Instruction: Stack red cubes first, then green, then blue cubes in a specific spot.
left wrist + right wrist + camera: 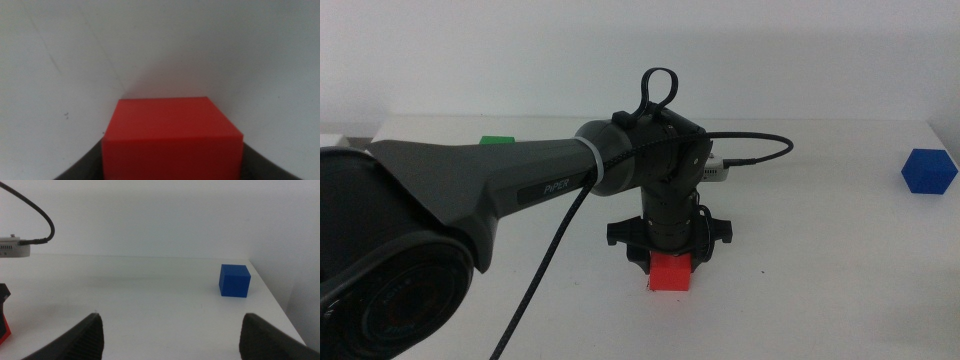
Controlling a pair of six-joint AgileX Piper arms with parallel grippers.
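Note:
My left gripper (670,258) stands at the table's middle, pointing down, shut on the red cube (671,271). In the left wrist view the red cube (172,135) fills the space between the jaws, at or just above the white tabletop. The green cube (497,140) sits at the back left, partly hidden behind the left arm. The blue cube (929,171) sits at the far right and also shows in the right wrist view (234,280). My right gripper (172,342) is open and empty, out of the middle view. The pen ticks show in the left wrist view.
The left arm's body (470,190) covers the left part of the table. Its black cable (760,150) loops out to the right behind the wrist. A faint dark speck (65,116) lies on the tabletop beside the red cube. The table's right edge runs just past the blue cube.

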